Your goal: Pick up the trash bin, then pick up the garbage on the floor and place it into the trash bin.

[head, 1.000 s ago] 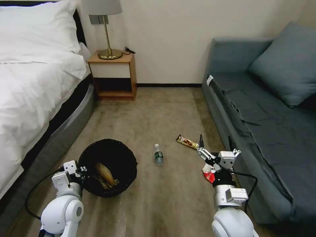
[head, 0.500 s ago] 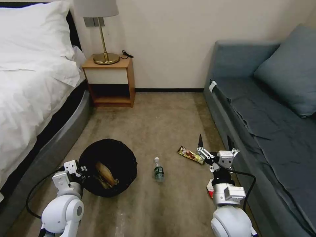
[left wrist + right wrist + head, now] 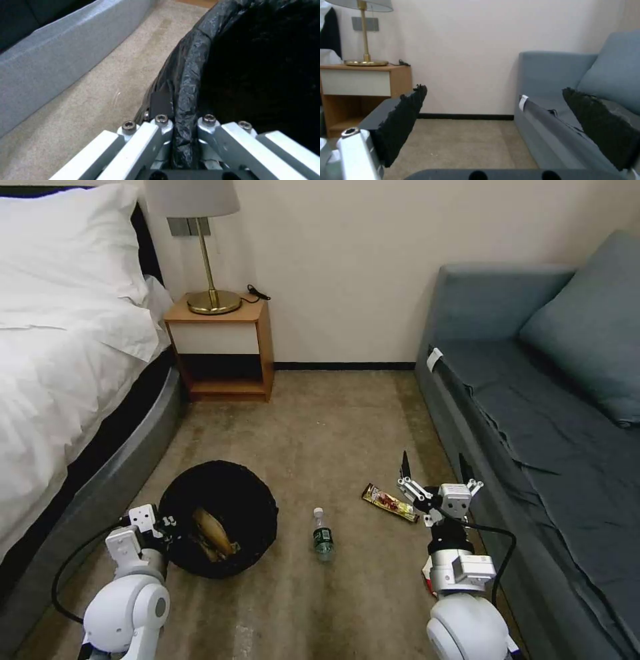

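The trash bin (image 3: 248, 499), round and lined with a black bag, stands on the carpet at lower left with what looks like a banana peel inside. My left gripper (image 3: 165, 527) is shut on its left rim; the left wrist view shows that gripper (image 3: 182, 120) clamping the bag-covered rim of the bin (image 3: 196, 62). A small clear bottle (image 3: 323, 537) lies to the right of the bin. Farther right lies a long snack wrapper (image 3: 390, 503). My right gripper (image 3: 435, 470) hovers open just right of the wrapper, its pads wide apart (image 3: 493, 120). A red-and-white packet (image 3: 425, 580) peeks from under the right arm.
A bed (image 3: 60, 380) runs along the left and a blue-grey sofa (image 3: 533, 433) along the right. A wooden nightstand (image 3: 223, 350) with a lamp (image 3: 207, 253) stands against the far wall. Open carpet lies between them.
The whole picture has shifted, so the camera has moved: bottle, wrapper and packet now sit lower in the head view. Both arms keep their pose; the left stays clamped on the bin.
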`<state>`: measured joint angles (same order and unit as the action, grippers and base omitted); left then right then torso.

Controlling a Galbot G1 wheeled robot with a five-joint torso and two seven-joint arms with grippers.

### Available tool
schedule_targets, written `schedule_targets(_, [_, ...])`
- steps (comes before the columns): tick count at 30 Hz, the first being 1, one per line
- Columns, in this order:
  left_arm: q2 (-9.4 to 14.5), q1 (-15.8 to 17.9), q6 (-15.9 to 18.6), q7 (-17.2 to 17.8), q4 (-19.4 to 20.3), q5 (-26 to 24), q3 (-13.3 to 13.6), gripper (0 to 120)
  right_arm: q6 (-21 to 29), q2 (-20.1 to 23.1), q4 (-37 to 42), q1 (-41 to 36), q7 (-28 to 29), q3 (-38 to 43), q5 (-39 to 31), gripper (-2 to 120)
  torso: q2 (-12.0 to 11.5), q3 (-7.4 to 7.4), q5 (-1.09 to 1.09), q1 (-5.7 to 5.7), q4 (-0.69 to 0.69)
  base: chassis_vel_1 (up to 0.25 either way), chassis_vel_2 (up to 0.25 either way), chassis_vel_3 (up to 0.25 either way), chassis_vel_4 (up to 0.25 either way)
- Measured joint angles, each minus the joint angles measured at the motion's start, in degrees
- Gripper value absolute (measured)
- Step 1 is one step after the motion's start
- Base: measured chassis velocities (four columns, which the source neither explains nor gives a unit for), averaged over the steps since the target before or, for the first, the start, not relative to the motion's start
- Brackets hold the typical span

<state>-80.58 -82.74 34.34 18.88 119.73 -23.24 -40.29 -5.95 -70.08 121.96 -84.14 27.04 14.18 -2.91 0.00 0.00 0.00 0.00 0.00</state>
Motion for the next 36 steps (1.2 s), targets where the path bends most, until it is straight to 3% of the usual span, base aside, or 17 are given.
schedule_targets(25, [0.51,-0.51,-0.91,-0.34,-0.22,1.13,0.80,3,-0.96,0.39,-1.63,-1.39,-1.53,-0.96,1.28,100,0.00,0.00,0.00,0.00,0.00,-0.002,0.002,0.001,-0.001])
schedule_targets(36, [0.81,-0.30,-0.92,-0.36,-0.56,1.14,0.66,3,-1.13,0.26,-2.81,-0.55,-1.67,-1.45,1.34,100,0.00,0.00,0.00,0.00,0.00,-0.129,0.132,0.149,-0.142])
